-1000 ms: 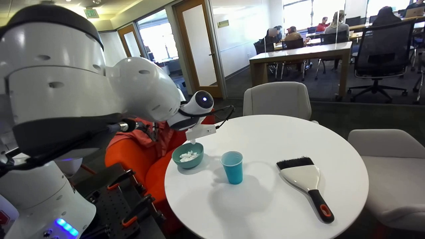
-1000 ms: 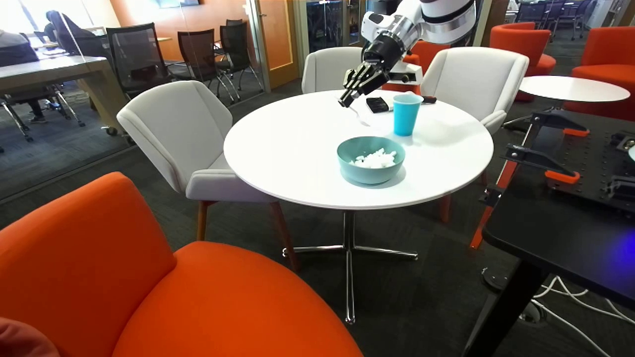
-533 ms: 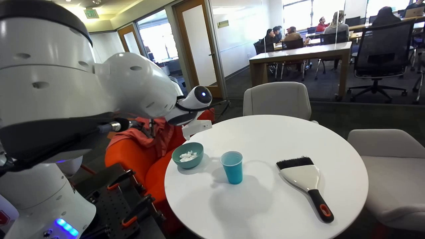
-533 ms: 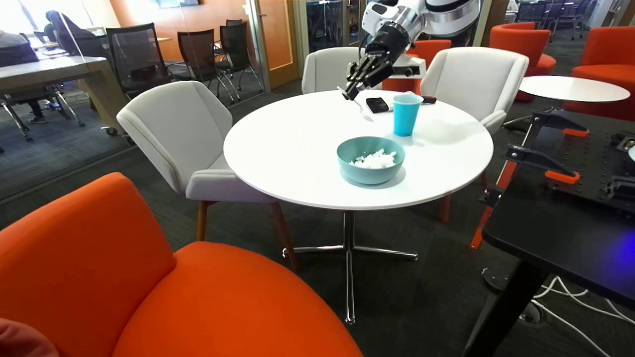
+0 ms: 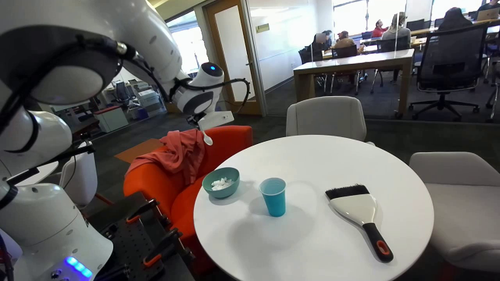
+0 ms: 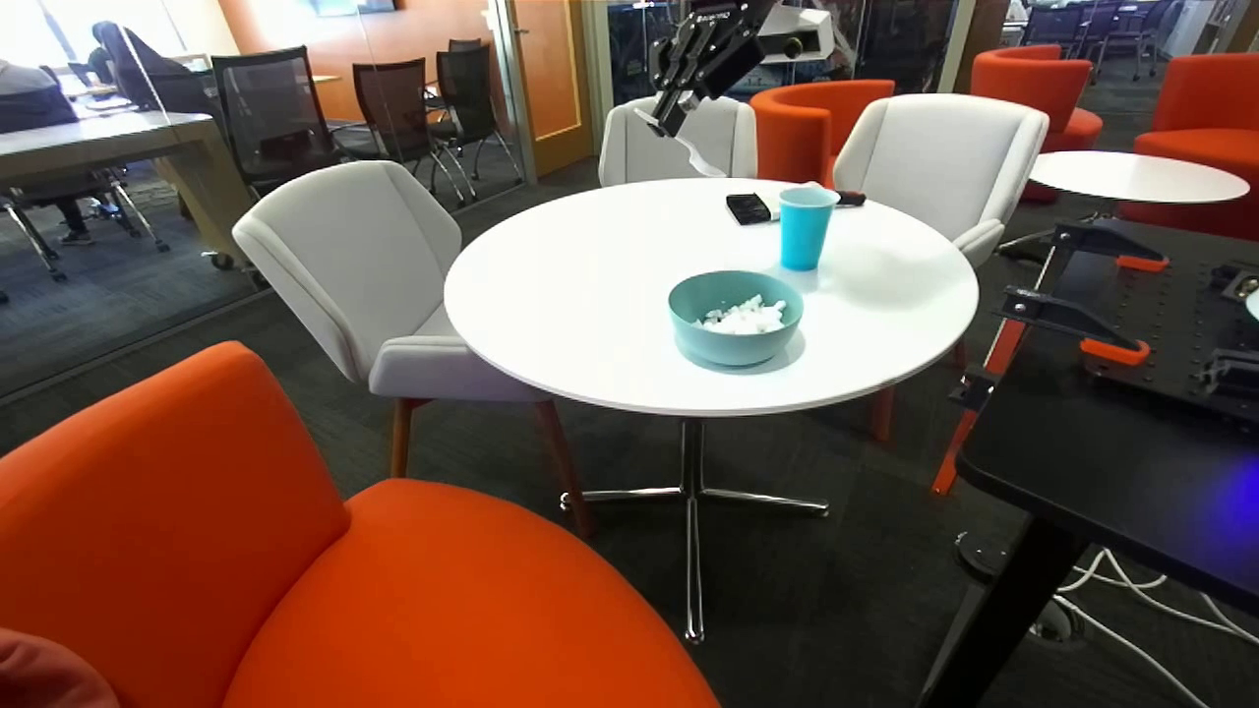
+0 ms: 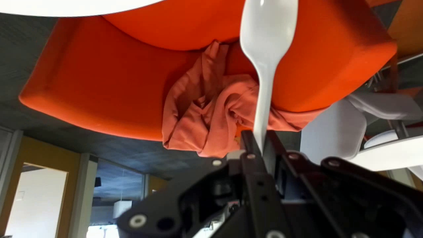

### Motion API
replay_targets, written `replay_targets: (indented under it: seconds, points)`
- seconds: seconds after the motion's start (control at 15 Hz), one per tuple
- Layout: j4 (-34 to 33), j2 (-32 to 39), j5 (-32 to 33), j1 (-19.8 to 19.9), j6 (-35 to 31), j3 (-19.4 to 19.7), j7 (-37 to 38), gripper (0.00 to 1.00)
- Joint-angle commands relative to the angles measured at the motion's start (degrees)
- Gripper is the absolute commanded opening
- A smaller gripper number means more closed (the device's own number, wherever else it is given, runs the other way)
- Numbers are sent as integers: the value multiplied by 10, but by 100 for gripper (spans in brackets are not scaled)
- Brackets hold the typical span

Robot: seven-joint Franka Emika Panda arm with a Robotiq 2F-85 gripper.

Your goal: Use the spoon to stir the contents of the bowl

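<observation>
A white plastic spoon (image 7: pixel 267 36) is clamped by its handle between the fingertips of my gripper (image 7: pixel 259 136), bowl end pointing away from the jaws. In an exterior view the spoon (image 6: pixel 700 159) hangs tilted in the air near the table's far edge, below the black gripper (image 6: pixel 669 123). The teal bowl (image 5: pixel 225 192) rests on the round table, with white chunky contents (image 5: pixel 221 183) inside; the bowl (image 6: pixel 736 346) and contents (image 6: pixel 745 316) show in both exterior views. Spoon and bowl are well apart. The wrist view does not include the bowl.
A blue cup (image 5: pixel 275 201) stands beside the bowl on the white table (image 5: pixel 312 242). A brush (image 5: pixel 357 207) with a black handle lies farther along. An orange chair (image 7: pixel 109 79) with a salmon cloth (image 7: pixel 201 132) sits by the table; pale chairs (image 6: pixel 354 256) surround it.
The arm has risen, and the spoon has gone from low over the tabletop to higher up, away from the bowl. Bowl, cup and brush have stayed put.
</observation>
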State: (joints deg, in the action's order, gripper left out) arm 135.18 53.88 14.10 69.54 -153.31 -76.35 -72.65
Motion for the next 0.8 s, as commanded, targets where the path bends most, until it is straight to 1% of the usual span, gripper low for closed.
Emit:
replay_targets:
  seconds: [0.0, 0.13, 0.27, 0.33, 0.47, 0.67, 0.73]
  points:
    - [-18, -103, -19, -60, 57, -18, 52, 3]
    - [-31, -131, -22, -91, 101, -15, 66, 3]
    - [-48, -150, -24, -123, 160, -1, 55, 3]
    - [-29, -124, -36, -108, 109, -6, 37, 11]
    - [-38, -146, -43, -127, 134, 2, 34, 11]
    - [-41, -153, -44, -130, 137, 7, 33, 11]
    - [-41, -153, -45, -130, 137, 8, 33, 3]
